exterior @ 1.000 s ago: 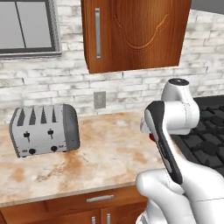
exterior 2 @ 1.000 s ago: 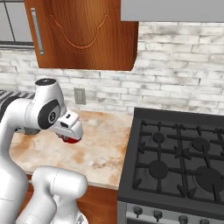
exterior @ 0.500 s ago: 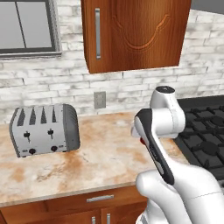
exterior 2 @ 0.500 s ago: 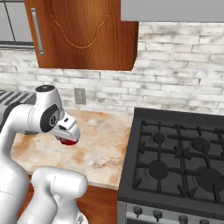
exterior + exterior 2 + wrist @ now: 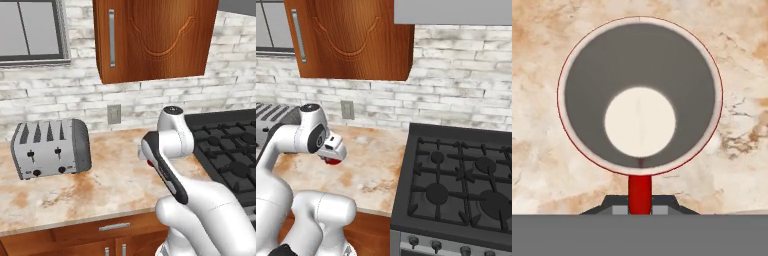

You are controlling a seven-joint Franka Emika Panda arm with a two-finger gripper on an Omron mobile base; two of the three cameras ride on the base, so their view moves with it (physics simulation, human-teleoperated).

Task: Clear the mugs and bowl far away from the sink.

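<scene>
We see the arm folded at frame center, its gripper (image 5: 640,207) pointing down, clamped on the red mug's (image 5: 640,95) handle above the counter (image 5: 542,165).

The mug (image 5: 639,95) is red outside, with a red handle, a thin red rim line, a grey-shaded inner wall and a pale cream bottom. The table (image 5: 115,185) is mottled beige marble with rusty orange patches. The toaster (image 5: 51,148) is silver-grey. The stove (image 5: 461,185) is black. The cabinet (image 5: 155,37) is reddish-brown wood. The wall (image 5: 466,95) is whitish-grey brick.
</scene>
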